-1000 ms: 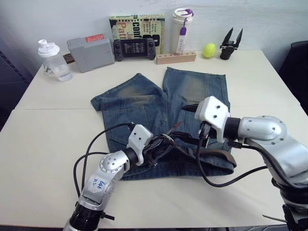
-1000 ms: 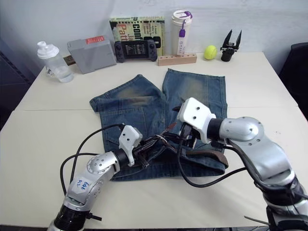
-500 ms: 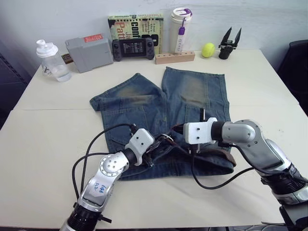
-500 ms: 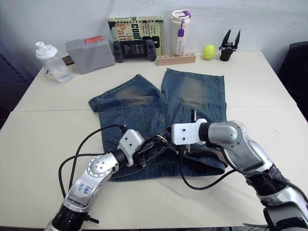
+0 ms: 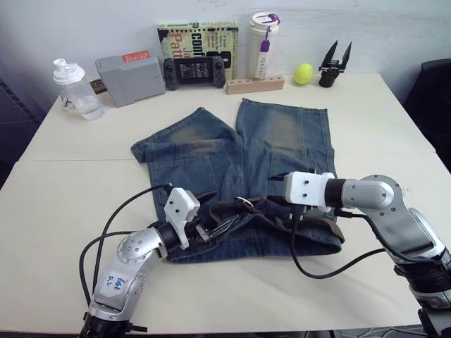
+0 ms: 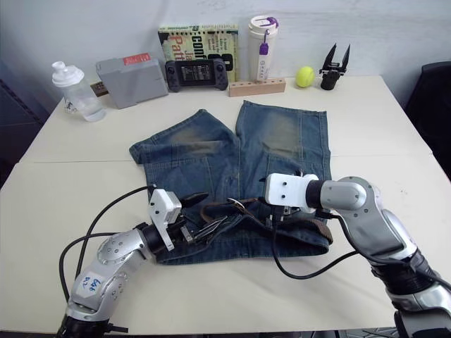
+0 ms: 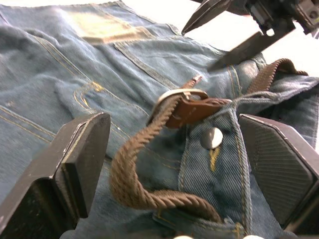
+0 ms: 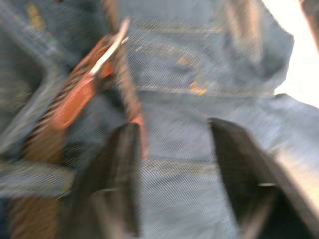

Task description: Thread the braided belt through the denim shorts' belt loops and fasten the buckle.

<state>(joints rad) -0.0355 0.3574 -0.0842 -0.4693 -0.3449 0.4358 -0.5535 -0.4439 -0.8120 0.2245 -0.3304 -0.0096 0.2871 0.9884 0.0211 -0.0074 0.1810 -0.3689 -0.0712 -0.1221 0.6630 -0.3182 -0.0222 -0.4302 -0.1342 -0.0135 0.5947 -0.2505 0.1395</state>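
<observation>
**Both grippers open over the waistband, belt lying loose**

While the denim shorts (image 5: 239,176) lie flat in the middle of the table (image 5: 63,190), waistband nearest the robot and legs pointing away, the left gripper (image 5: 204,215) sits at the waistband's left part. Its two black fingers (image 7: 75,159) are spread wide and hold nothing; in the left wrist view a loose loop of the braided belt (image 7: 139,174) lies between them without touching either pad. Just past that loop the buckle (image 7: 174,97) rests on the denim, a brown leather tab beside it and a metal shorts button (image 7: 213,138) close by.

Further right, the belt runs along the waistband and round the shorts' right edge. The right gripper (image 6: 264,211) hovers low over the waistband's middle, its fingers (image 8: 239,169) parted and gripping nothing, with blue denim between them and the belt beside one finger.

Along the table's far edge stand a clear bottle (image 5: 74,88), a grey box (image 5: 130,76), a handheld console (image 5: 195,72), a book (image 5: 199,39), a white tumbler (image 5: 262,44), a wooden block (image 5: 255,84), a yellow ball (image 5: 304,73) and a spare black gripper (image 5: 333,62).
</observation>
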